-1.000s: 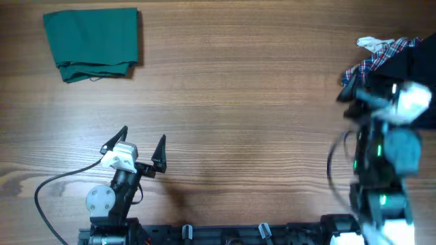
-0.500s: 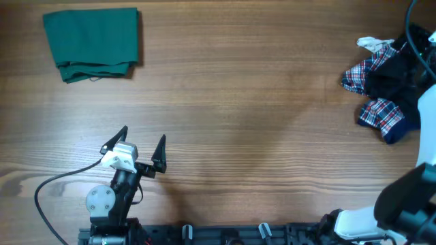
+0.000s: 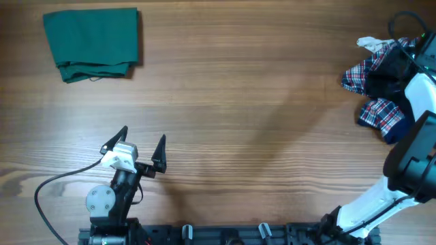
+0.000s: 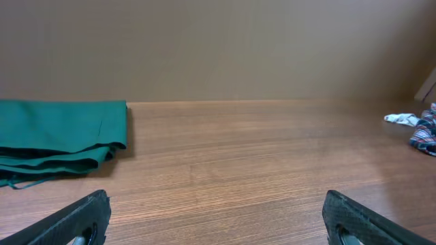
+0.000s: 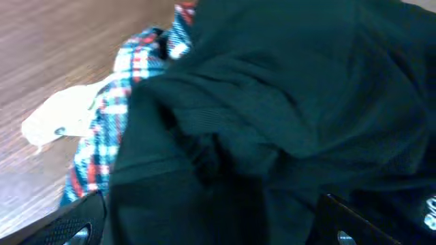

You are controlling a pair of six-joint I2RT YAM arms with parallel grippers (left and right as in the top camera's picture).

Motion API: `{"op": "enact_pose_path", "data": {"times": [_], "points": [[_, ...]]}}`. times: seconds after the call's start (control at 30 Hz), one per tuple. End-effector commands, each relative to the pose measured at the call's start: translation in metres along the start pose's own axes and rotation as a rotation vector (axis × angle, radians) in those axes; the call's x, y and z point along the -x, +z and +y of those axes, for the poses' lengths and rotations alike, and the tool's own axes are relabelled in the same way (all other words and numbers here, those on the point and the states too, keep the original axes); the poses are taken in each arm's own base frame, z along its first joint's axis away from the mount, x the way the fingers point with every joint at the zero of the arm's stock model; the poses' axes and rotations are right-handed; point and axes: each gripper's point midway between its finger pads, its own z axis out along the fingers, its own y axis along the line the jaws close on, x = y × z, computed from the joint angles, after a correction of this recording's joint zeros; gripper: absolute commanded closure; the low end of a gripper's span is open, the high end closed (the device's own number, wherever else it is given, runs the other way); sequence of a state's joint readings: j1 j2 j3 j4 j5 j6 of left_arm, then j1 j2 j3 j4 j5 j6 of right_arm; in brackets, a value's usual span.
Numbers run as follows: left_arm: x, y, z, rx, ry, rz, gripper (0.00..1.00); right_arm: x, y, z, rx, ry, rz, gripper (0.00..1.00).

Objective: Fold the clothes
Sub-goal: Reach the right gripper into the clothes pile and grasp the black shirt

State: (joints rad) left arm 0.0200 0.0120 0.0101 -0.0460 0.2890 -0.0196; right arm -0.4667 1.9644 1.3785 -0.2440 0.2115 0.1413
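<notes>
Right jaws have swung out to the right edge of the surface [image 3: 238, 82], wide open and empty, right over the polo [image 5: 286, 102] heaped on the plaid shirt [image 5: 95, 163], so a grab looks next; left jaws idle, open, empty.

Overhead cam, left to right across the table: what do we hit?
Folded green garment → left claw → plaid shirt. The black polo shirt lies on top of the plaid shirt, so it has no clear place in the order.
</notes>
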Motion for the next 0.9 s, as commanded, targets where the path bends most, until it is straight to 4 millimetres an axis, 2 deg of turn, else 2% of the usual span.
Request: {"op": "enact_pose_path", "data": {"times": [0.0,0.1,0.17,0.33,0.43,0.57,0.63,0.73,0.8,0.87], "points": [[-0.001,0.000,0.000,-0.004,0.012,-0.001,0.00,0.003,0.002,-0.006,-0.015,0.033,0.002,0.08],[-0.001,0.000,0.000,-0.004,0.012,-0.001,0.00,-0.009,0.008,0.013,0.092,0.019,0.043,0.13],[-0.001,0.000,0.000,-0.004,0.012,-0.001,0.00,-0.015,0.012,0.022,0.138,0.018,0.063,0.25],[-0.001,0.000,0.000,-0.004,0.012,-0.001,0.00,-0.021,0.017,0.025,0.152,0.019,0.081,0.34],[-0.001,0.000,0.000,-0.004,0.012,-0.001,0.00,-0.024,0.017,0.024,0.150,0.015,0.090,0.54],[-0.001,0.000,0.000,-0.004,0.012,-0.001,0.00,-0.027,0.017,0.024,0.147,0.014,0.105,0.93],[-0.001,0.000,0.000,-0.004,0.012,-0.001,0.00,-0.027,0.015,0.023,0.147,0.014,0.107,0.96],[-0.001,0.000,0.000,-0.004,0.012,-0.001,0.00,-0.008,-0.004,0.022,0.154,0.024,0.060,0.96],[-0.001,0.000,0.000,-0.004,0.012,-0.001,0.00,0.013,-0.027,0.021,0.165,0.033,0.003,0.96],[-0.001,0.000,0.000,-0.004,0.012,-0.001,0.00,0.042,-0.064,0.024,0.212,0.040,-0.084,0.96]]}}
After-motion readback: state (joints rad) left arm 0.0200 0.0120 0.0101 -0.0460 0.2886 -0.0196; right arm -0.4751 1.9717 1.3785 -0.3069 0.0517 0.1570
